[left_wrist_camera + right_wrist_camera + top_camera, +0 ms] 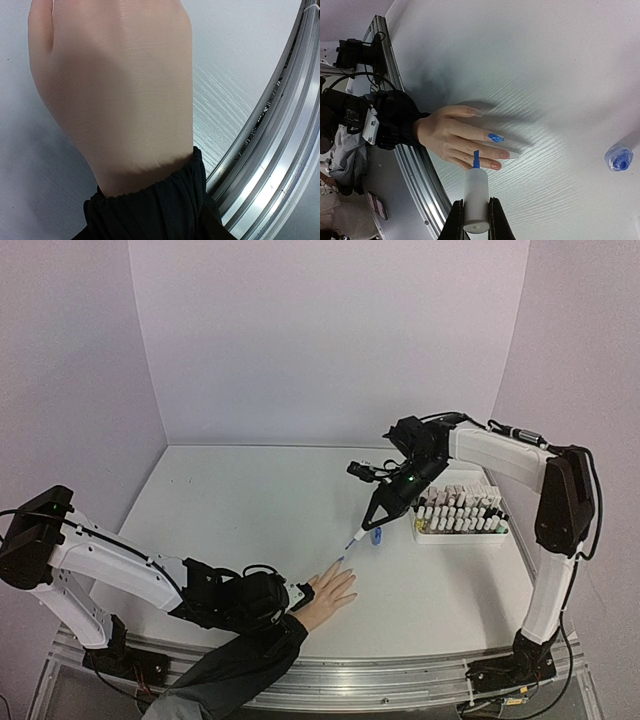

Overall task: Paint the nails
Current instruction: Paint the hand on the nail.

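A light-skinned hand [331, 590] in a dark sleeve [150, 210] lies palm down near the table's front edge. Of the nails, one [495, 137] is painted blue; two beside it [505, 155] [495, 165] are bare pink. My right gripper [476, 216] is shut on a white brush cap [476, 192], and its blue brush [476, 159] hangs just over the fingers. Whether the brush touches a finger I cannot tell. My left gripper [290, 602] is closed round the sleeved wrist; its own fingers are hidden in the left wrist view, which shows only the back of the hand [115, 90].
An open polish bottle [376, 536] with blue inside stands right of the fingertips. A white rack of several small bottles [460, 512] sits at the right. The aluminium table rail [280, 145] runs close beside the wrist.
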Robot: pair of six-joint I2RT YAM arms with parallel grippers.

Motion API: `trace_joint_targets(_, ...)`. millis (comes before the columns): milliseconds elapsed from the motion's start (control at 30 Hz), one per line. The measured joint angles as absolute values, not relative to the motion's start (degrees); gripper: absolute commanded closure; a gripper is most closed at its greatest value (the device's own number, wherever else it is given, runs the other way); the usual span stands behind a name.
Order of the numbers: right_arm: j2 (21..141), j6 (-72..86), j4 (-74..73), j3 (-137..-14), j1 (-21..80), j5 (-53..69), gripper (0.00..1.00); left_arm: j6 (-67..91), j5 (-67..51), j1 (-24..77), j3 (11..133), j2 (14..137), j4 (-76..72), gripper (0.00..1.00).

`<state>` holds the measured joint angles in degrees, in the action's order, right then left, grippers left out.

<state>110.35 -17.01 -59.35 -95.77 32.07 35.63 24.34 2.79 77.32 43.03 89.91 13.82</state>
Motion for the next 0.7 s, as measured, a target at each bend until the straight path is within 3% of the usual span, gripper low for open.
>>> trace_joint_targets(700, 116.0, -18.0, -59.7, -97.0, 34.4, 36.2, 1.00, 24.3, 2.8, 77.3, 43.0, 89.9, 13.8, 1.00)
